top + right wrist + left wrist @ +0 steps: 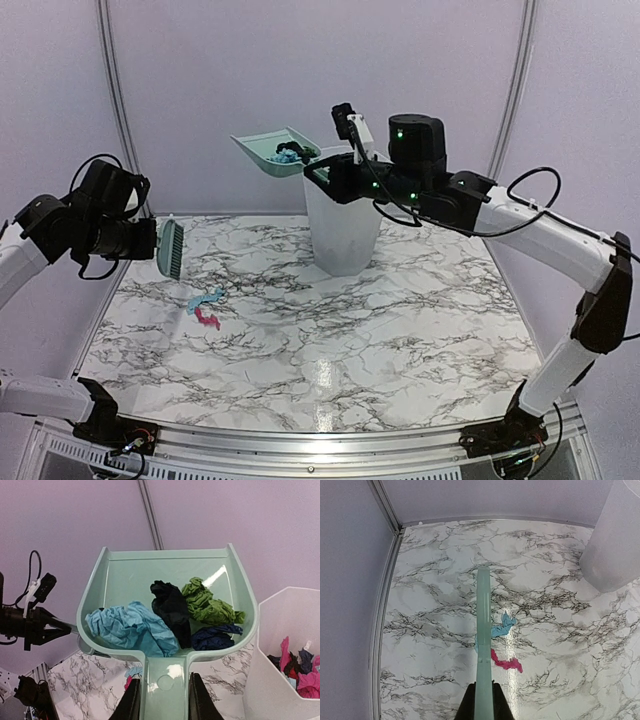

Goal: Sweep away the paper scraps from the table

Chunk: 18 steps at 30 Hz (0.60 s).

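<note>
A light blue scrap [207, 298] and a pink scrap [208, 320] lie together on the marble table [400, 330] at the left; the left wrist view shows them too, blue [503, 627] and pink [508, 664]. My left gripper [484, 703] is shut on the mint-green brush [483, 630], held in the air left of and above these scraps [172, 248]. My right gripper [162, 700] is shut on the handle of the mint-green dustpan [125, 570], raised beside the top of the bin [275, 150]. The pan holds light blue [132, 627], black [170, 605], green [207, 602] and navy [215, 637] scraps.
A tall white bin [342, 225] stands at the back middle of the table; in the right wrist view it [270, 690] holds several pink and dark scraps. A metal rail [300, 440] runs along the front edge. Purple walls close the back and sides.
</note>
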Each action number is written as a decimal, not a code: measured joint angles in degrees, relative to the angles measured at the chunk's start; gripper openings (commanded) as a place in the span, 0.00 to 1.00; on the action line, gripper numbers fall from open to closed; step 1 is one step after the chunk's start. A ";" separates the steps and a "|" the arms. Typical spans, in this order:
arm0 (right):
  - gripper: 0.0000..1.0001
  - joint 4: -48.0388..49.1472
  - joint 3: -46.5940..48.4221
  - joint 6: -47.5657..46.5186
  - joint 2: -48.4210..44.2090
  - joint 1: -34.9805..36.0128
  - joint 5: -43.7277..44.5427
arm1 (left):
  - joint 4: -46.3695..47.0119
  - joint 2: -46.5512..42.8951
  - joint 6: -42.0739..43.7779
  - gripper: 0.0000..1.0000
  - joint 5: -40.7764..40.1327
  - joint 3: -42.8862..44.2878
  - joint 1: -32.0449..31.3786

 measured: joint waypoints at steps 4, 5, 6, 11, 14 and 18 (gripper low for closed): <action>0.00 -0.44 0.00 4.55 0.90 -6.45 -3.43 | 0.00 0.00 -0.57 0.00 0.02 -0.44 0.00; 0.00 -0.44 0.00 5.79 1.09 -8.04 -4.55 | 0.02 -0.02 -0.66 0.00 0.02 -0.48 0.00; 0.00 -0.44 0.00 6.95 1.25 -9.42 -5.62 | 0.02 -0.07 -0.74 0.00 0.02 -0.55 0.00; 0.00 -0.39 0.00 14.45 2.05 -15.96 -11.85 | 0.04 -0.68 -1.11 0.00 0.04 -1.38 0.00; 0.00 0.07 0.04 19.10 2.64 -18.53 -15.69 | 0.02 -1.22 -1.42 0.00 0.04 -1.79 0.00; 0.00 1.77 0.26 25.59 4.02 -21.14 -20.87 | 0.02 -1.66 -2.03 0.00 0.04 -2.23 0.00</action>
